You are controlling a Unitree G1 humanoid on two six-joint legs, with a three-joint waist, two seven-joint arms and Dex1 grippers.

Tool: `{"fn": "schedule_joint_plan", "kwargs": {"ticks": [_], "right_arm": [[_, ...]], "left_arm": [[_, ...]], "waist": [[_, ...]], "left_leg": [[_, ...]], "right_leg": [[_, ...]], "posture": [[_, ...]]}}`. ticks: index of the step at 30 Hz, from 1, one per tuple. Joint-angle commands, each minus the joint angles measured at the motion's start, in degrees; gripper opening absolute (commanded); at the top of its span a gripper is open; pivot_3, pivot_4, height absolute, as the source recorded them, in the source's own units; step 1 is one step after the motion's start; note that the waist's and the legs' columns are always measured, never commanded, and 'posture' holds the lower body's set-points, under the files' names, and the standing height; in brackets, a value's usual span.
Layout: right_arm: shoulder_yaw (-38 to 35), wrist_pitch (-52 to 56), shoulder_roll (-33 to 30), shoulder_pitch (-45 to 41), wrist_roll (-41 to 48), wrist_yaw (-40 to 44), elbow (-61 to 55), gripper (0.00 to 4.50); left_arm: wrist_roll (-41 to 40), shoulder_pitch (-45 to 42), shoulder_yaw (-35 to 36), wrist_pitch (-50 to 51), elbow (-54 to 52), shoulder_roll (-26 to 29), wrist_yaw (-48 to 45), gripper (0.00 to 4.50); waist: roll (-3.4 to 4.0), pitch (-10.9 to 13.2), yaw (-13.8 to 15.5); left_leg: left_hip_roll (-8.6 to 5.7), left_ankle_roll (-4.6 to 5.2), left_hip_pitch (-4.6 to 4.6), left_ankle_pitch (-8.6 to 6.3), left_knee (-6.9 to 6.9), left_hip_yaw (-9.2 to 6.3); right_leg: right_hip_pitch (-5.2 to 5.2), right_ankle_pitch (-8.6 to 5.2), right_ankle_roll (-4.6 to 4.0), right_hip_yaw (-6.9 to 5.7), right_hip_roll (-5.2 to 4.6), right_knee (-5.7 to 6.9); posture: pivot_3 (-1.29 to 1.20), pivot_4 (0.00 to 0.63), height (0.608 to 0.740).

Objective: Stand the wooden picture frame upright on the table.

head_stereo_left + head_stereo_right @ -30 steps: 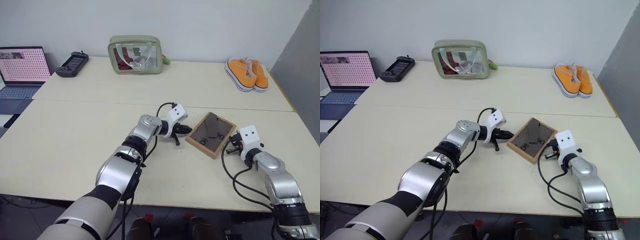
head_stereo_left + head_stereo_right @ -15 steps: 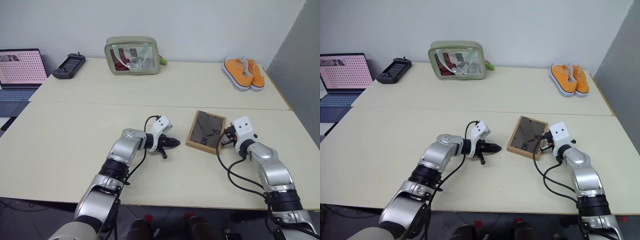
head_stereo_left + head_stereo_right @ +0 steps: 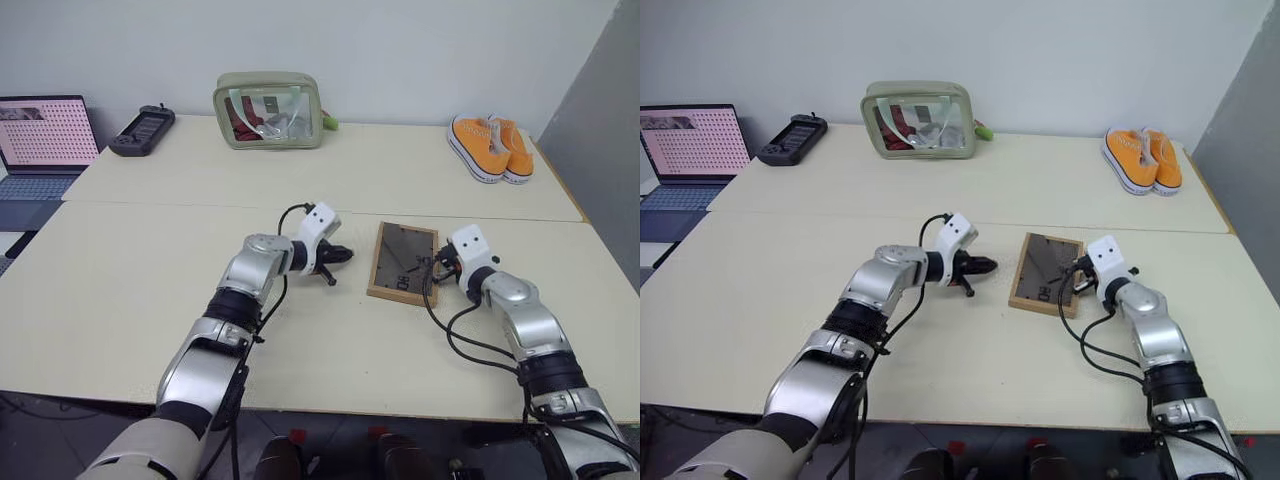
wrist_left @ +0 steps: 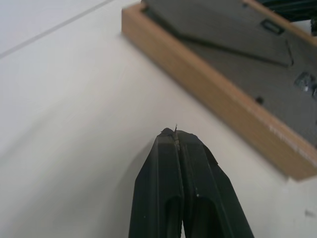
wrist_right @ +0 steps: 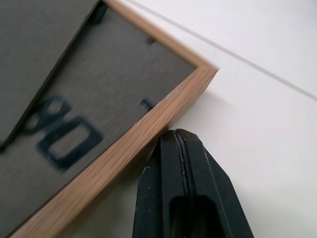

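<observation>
The wooden picture frame (image 3: 402,263) lies flat on the table (image 3: 150,290), its dark grey back and folded easel stand facing up. My left gripper (image 3: 343,253) is shut and points at the frame's left edge from a short gap away, low over the table. In the left wrist view the shut fingertips (image 4: 177,135) sit apart from the light-wood edge (image 4: 213,94). My right gripper (image 3: 432,266) is shut with its tips right beside the frame's right edge; the right wrist view shows the fingertips (image 5: 178,137) close to the wood rim (image 5: 148,134).
At the back of the table stand a green see-through pouch (image 3: 267,96), a pair of orange shoes (image 3: 490,147) and a black handheld device (image 3: 142,128). A laptop (image 3: 45,140) sits off the left side. A seam (image 3: 200,206) crosses the tabletop behind the frame.
The frame has turned from a diamond-like angle to nearly square with the table. My left gripper drew back to the left, away from it; my right gripper came forward to its right edge.
</observation>
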Motion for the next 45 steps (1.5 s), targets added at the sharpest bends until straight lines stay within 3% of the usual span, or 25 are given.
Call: {"fn": "schedule_joint_plan", "kwargs": {"ticks": [1,9,17,29,34,39,45], "right_arm": [[0.79,-2.15,1.71,-1.07,-0.03,0.9,-0.52,0.0],[1.43,-0.38,4.33,0.85,0.25,0.48,-5.18,0.0],[3.23,4.49,6.98,5.21,1.01,0.94,-14.13,0.0],[6.57,9.72,9.92,8.68,1.16,1.76,-22.01,0.0],[6.57,9.74,10.05,8.4,1.2,1.95,-21.75,0.0],[6.18,8.84,9.16,8.11,0.8,2.29,-20.9,0.0],[5.07,6.49,3.39,8.29,0.25,5.4,-21.14,0.0]], "left_arm": [[0.41,-2.54,0.39,-5.13,6.13,-3.07,2.58,0.02],[1.34,-1.83,-0.96,-6.81,7.61,-6.39,2.83,0.02],[-0.07,2.27,0.17,-0.36,-4.19,-2.53,1.35,0.02],[-5.55,18.73,2.11,21.68,-39.12,13.9,-1.98,0.02],[-7.69,23.65,2.82,27.5,-45.67,17.79,-0.56,0.02],[-9.24,25.83,4.58,31.12,-46.4,19.05,1.93,0.02],[-21.67,20.78,17.33,53.34,-47.37,13.9,4.54,0.02]], "waist": [[0.0,0.0,-0.04],[0.0,0.0,-0.18],[0.01,0.0,-0.41],[0.05,0.03,-0.09],[0.05,0.03,0.0],[0.05,0.03,-0.03],[0.03,0.04,0.02]], "left_leg": [[0.0,0.01,0.0,0.0,0.0,0.0],[0.0,0.0,0.01,0.0,0.0,0.0],[0.05,0.0,0.02,0.0,-0.03,-0.01],[0.08,-0.01,0.02,0.0,-0.05,-0.04],[0.09,-0.01,0.03,0.0,-0.06,-0.05],[0.09,0.0,0.04,0.0,-0.06,-0.04],[0.09,0.01,0.02,-0.01,-0.05,-0.04]], "right_leg": [[0.0,0.0,0.0,0.0,0.0,0.0],[-0.01,0.0,0.0,0.0,0.01,0.06],[-0.03,0.0,0.0,0.0,0.03,0.08],[-0.04,-0.02,-0.02,-0.02,0.02,0.1],[-0.04,-0.02,-0.02,-0.02,0.02,0.09],[-0.03,-0.02,-0.02,-0.02,0.02,0.07],[-0.04,-0.03,-0.01,-0.04,0.03,0.06]], "posture": [[0.0,0.15,0.74],[0.0,0.15,0.74],[0.0,0.15,0.74],[0.0,0.15,0.74],[0.0,0.15,0.74],[0.0,0.15,0.74],[0.0,0.15,0.74]]}}
